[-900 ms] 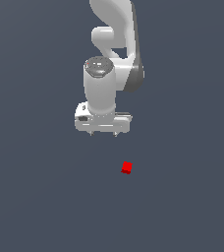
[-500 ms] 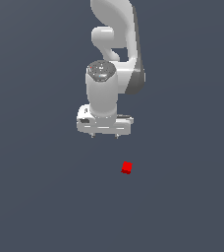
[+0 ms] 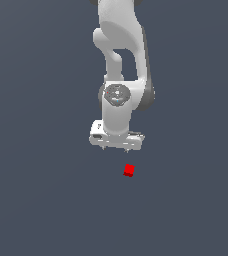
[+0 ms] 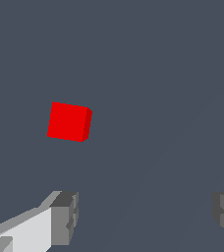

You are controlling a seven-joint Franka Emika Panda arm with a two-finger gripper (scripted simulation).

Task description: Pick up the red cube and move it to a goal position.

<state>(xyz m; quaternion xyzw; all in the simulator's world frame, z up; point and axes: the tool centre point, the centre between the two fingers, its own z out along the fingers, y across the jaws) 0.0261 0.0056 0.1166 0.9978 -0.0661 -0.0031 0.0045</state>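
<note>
The white hand hangs from the arm with its fingers spread wide and nothing between them. The red cube lies on the plain dark grey bench, apart from the hand: in the exterior view it sits just below the hand and slightly toward the exterior view's right. The wrist view shows the cube outside the gap between the fingers, touching neither.

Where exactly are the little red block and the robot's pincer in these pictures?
red cube [image 3: 129, 170], exterior view: middle of its visible face.
red cube [image 4: 69, 121], wrist view: middle of its large front face.
pincer [image 3: 115, 148], exterior view: midway between its two fingertips.
pincer [image 4: 146, 219], wrist view: open gap midway between the fingertips.
</note>
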